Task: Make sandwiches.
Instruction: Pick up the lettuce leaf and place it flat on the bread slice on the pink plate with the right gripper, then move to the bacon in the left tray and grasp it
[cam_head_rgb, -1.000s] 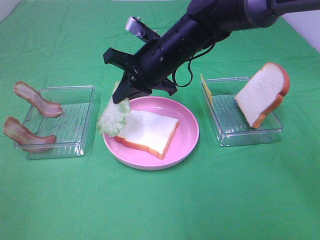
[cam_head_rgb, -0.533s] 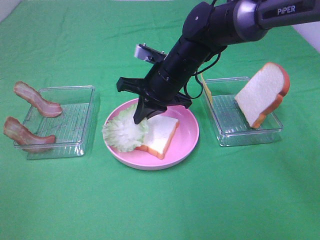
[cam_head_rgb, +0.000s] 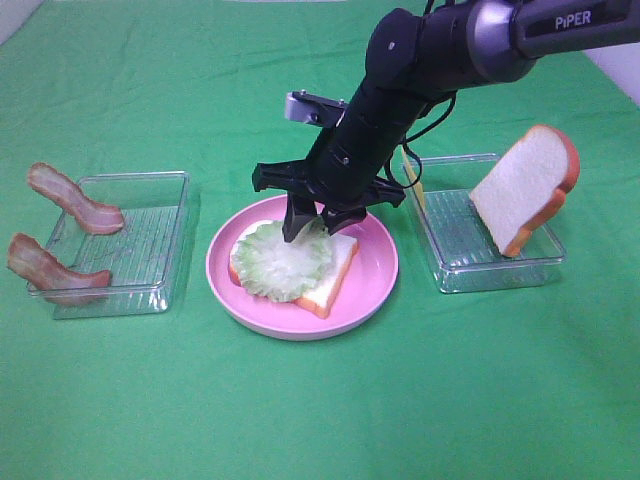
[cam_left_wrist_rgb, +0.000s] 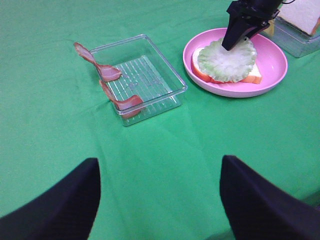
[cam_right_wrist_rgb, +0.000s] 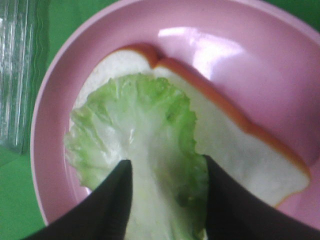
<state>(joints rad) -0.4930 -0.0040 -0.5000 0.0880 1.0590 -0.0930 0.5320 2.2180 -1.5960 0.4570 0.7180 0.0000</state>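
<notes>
1 lettuce leaf (cam_head_rgb: 283, 262) rests on bread slice (cam_head_rgb: 339, 262).

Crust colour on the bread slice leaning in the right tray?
Orange-brown, edging the white bread slice; clearest in the exterior high view.

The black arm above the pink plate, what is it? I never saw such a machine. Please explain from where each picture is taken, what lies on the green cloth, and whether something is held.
It is one of two robot arms, each ending in a pincer. The wide picture is from a high camera; the other two from wrist cameras. The right pincer hangs over the pink plate, jaws apart, above a lettuce leaf on a bread slice; it seems to hold nothing. The left pincer is open and empty. One clear tray has two bacon strips on its edge; the other tray holds a leaning bread slice and yellow cheese.
</notes>
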